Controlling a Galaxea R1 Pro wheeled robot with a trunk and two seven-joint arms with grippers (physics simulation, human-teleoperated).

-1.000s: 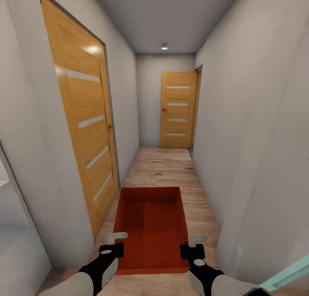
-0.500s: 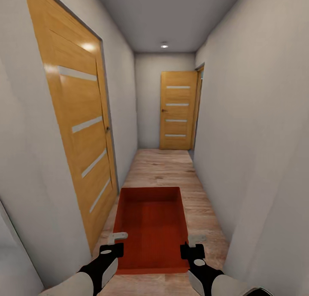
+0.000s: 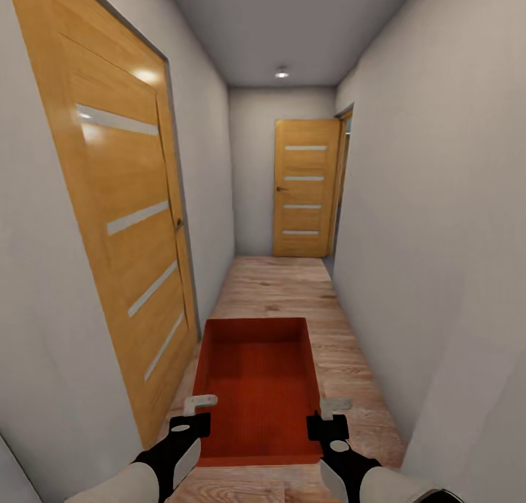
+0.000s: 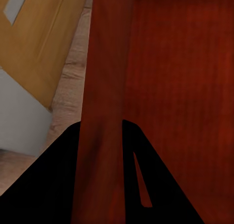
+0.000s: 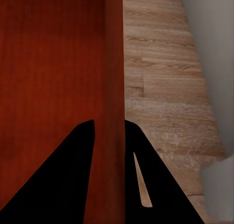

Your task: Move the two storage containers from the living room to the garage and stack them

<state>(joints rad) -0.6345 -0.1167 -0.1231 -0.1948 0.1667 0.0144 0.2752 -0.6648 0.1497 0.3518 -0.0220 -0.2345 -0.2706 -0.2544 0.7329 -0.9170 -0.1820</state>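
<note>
One orange-red storage container (image 3: 256,386) hangs level in front of me over the light wood plank floor (image 3: 277,284) of a narrow hallway. It is open-topped, empty, with a ribbed bottom. My left gripper (image 3: 197,409) is shut on its left side wall, and my right gripper (image 3: 330,409) is shut on its right side wall. In the left wrist view the thin red wall (image 4: 105,87) runs between the dark fingers of the left gripper (image 4: 101,136). The right wrist view shows the other wall (image 5: 113,63) pinched the same way by the right gripper (image 5: 108,131).
A closed wooden door (image 3: 124,218) with pale glass strips is close on my left. A second such door (image 3: 303,189) stands open against the hallway's end wall, with a doorway (image 3: 342,182) beside it on the right. Plain grey wall (image 3: 438,233) runs close along the right.
The whole view has shifted forward along the hallway: the left door looms larger and the teal edge at lower right is gone. Both grippers hold the container as before.
</note>
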